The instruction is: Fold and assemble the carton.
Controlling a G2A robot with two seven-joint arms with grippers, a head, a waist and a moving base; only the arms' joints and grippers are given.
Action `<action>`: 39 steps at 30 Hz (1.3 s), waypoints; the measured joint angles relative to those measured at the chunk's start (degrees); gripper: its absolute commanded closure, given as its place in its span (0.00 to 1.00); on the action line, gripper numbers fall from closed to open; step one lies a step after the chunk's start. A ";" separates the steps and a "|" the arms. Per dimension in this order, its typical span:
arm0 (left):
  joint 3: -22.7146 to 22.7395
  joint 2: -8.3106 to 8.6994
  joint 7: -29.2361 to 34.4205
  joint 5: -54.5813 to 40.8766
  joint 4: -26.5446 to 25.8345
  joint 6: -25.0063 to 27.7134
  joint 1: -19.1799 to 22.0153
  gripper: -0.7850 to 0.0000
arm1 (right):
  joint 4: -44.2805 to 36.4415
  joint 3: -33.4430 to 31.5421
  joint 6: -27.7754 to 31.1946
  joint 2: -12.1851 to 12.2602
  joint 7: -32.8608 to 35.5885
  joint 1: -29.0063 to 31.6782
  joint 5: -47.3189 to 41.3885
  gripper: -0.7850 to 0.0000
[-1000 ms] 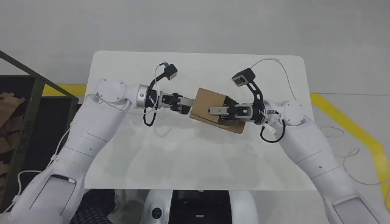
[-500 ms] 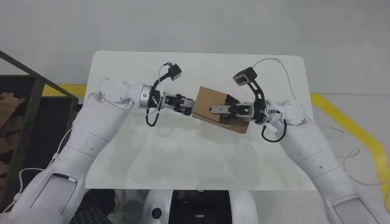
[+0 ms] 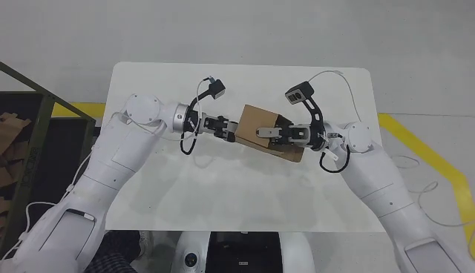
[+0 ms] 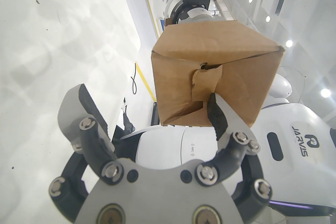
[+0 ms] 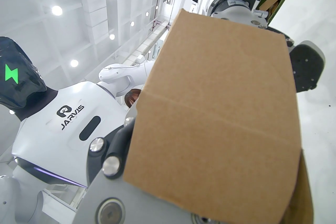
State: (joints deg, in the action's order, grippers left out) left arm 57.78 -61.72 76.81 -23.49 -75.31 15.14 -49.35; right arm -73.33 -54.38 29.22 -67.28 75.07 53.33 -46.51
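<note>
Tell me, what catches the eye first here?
A brown cardboard carton is at the middle of the white table. The left pincer gapes open, one finger touching the carton's crumpled end flaps, while the right pincer lies across its top.

Overhead plus close wrists (opposed, carton (image 3: 256, 117) shared)

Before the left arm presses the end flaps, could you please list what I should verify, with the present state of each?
1. Left gripper open: ok.
2. One finger touching the carton at its end flaps: ok.
3. End flaps flat and closed: not ok, there is a gap with a ragged edge at the centre.
4. Right gripper holding the carton: ok, it is shut on the carton's wall.
5. Carton over the middle of the table, away from the edges: ok.
</note>
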 measured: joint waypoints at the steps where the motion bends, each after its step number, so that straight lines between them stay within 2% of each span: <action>1: -0.05 -0.02 0.00 -0.04 0.09 0.04 0.06 0.00 | 0.01 -0.03 -0.03 -0.02 0.03 0.00 0.00 1.00; 25: -2.22 -0.90 -0.01 -1.32 2.70 0.69 1.94 0.00 | 0.21 -0.85 -0.38 -0.40 0.38 0.35 0.13 1.00; 31: 0.85 -0.02 -2.28 0.39 4.26 1.37 0.96 0.00 | 0.42 -1.37 -0.28 -0.35 0.28 0.48 0.59 1.00; 39: 8.34 2.00 -6.02 0.75 2.45 3.00 -3.26 0.00 | 2.17 -1.85 -0.42 -0.16 0.42 0.08 2.57 1.00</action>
State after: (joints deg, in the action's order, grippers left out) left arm 66.12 -59.72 70.79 -22.75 -72.86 18.15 -52.61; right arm -71.16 -56.23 28.80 -67.43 75.49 53.41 -43.94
